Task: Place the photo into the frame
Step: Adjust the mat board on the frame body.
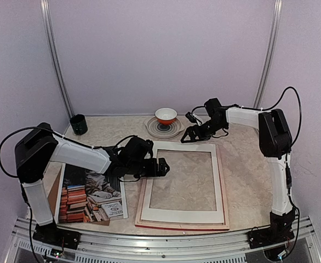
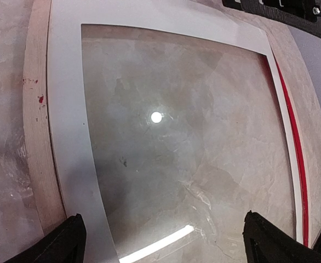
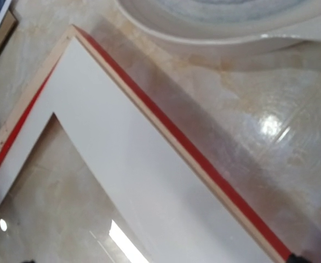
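Observation:
The frame (image 1: pixel 177 226) lies flat, back side up, in the middle of the table, with pale wood edges and a red rim. A white mat border (image 1: pixel 182 216) lies inside it on the clear pane (image 2: pixel 193 137). The photo (image 1: pixel 92 197), a tabby cat with book stacks, lies on the table left of the frame, below the left arm. My left gripper (image 1: pixel 163 167) hovers over the frame's left side, wide open and empty (image 2: pixel 171 249). My right gripper (image 1: pixel 192 133) is open and empty above the middle of the frame's far edge.
A brown backing board (image 1: pixel 53 189) lies under the photo's left side. A red and white bowl (image 1: pixel 166 115) stands on a striped plate (image 1: pixel 165 129) just behind the frame. A black cup (image 1: pixel 78 124) stands at the back left.

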### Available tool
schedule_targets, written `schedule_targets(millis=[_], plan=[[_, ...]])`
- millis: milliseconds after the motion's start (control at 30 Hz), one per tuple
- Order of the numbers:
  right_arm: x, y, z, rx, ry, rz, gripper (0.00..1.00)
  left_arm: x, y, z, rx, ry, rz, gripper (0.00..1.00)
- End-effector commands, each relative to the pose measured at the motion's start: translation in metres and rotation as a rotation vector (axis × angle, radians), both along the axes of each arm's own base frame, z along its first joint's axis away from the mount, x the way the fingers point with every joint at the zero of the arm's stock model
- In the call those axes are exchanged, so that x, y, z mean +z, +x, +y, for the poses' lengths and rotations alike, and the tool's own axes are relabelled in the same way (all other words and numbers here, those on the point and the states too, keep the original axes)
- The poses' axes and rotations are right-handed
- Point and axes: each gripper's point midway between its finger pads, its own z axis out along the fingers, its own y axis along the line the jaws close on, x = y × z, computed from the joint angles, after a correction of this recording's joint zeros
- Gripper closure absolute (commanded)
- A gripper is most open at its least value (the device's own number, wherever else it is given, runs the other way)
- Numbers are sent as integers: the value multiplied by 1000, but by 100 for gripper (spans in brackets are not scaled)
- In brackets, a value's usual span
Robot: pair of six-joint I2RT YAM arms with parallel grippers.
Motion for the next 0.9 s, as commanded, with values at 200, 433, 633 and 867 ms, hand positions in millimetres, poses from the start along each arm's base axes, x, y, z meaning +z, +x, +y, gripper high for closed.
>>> schedule_targets(millis=[200, 433, 633, 867], plan=[[-20, 0, 5, 25, -29, 23, 1, 17, 0, 12, 26, -33, -42, 1], [-18, -2, 6, 36, -17, 25, 1, 21, 2, 15, 33, -27, -45, 1], [-11, -9, 8, 57, 8, 24, 1, 8, 3, 20, 58, -6, -18, 1], [-11, -13, 8, 67, 11, 30, 1, 1, 2, 20, 66, -7, 5, 1]])
